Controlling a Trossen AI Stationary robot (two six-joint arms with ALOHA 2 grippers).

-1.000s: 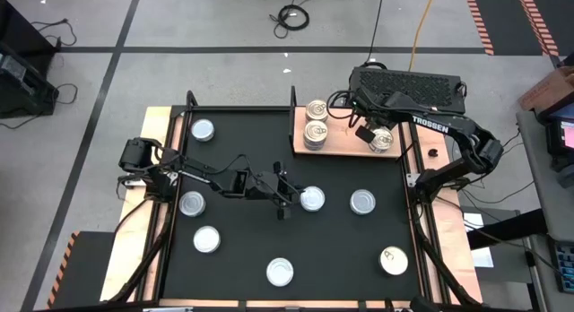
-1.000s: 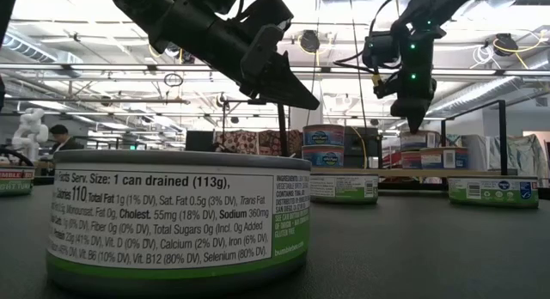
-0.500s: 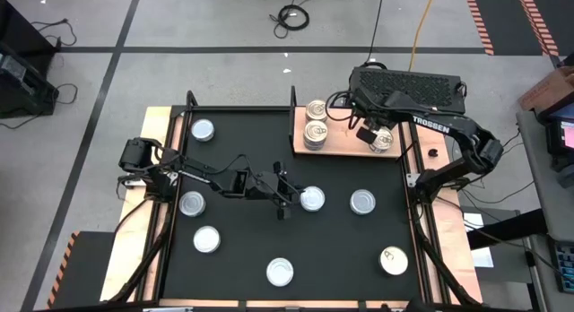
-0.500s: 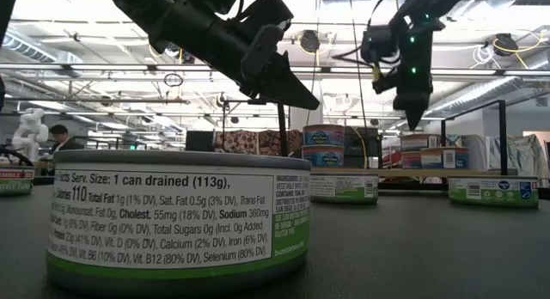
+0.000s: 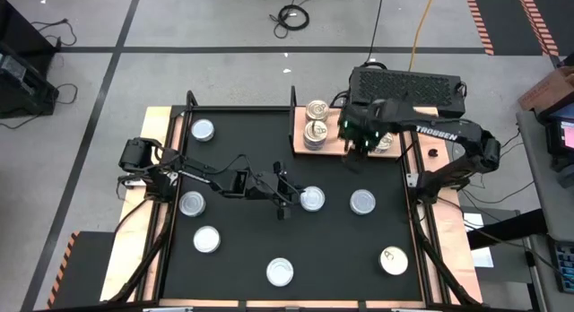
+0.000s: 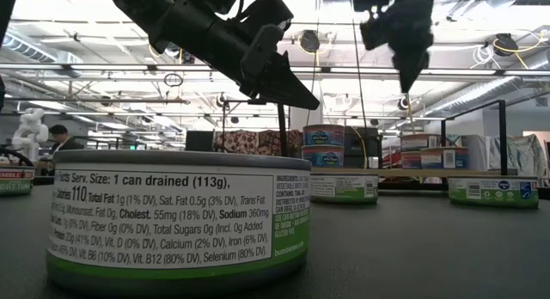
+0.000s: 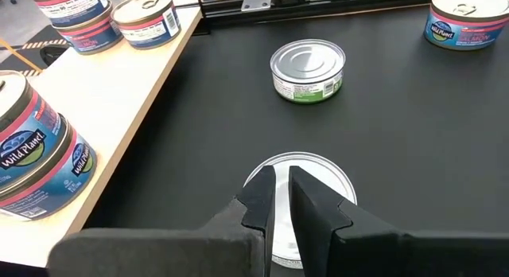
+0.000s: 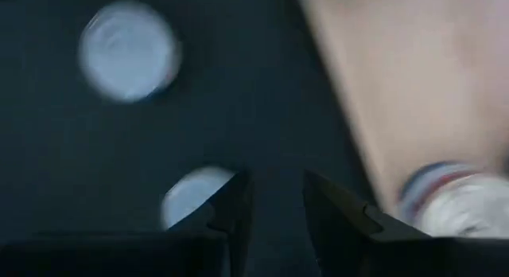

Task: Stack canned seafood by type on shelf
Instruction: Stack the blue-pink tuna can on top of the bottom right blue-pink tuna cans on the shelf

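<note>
The wooden shelf (image 5: 345, 137) lies at the table's far right. On it stand stacked pink-and-blue tins (image 5: 315, 124) with cream-gold lids, and another gold-lidded tin (image 5: 387, 143) at its right end. Silvery-lidded tins lie flat on the black table, one (image 5: 311, 199) at the middle and one (image 5: 362, 202) to its right. My left gripper (image 5: 287, 194) hangs shut and empty just left of the middle tin (image 7: 301, 199), above it. My right gripper (image 5: 359, 143) hangs high over the shelf's near edge (image 6: 406, 76), its fingers (image 8: 231, 205) a little apart and empty.
More silvery tins lie at the table's left (image 5: 192, 203), (image 5: 207, 239), far left (image 5: 204, 129) and near edge (image 5: 280, 272). A gold-lidded tin (image 5: 393, 260) sits at the near right. A black post (image 5: 293, 101) stands by the shelf's left edge.
My right gripper has risen well above the shelf and gone toward the table's left, away from the gold-lidded tin at the shelf's right end, which stays on the shelf.
</note>
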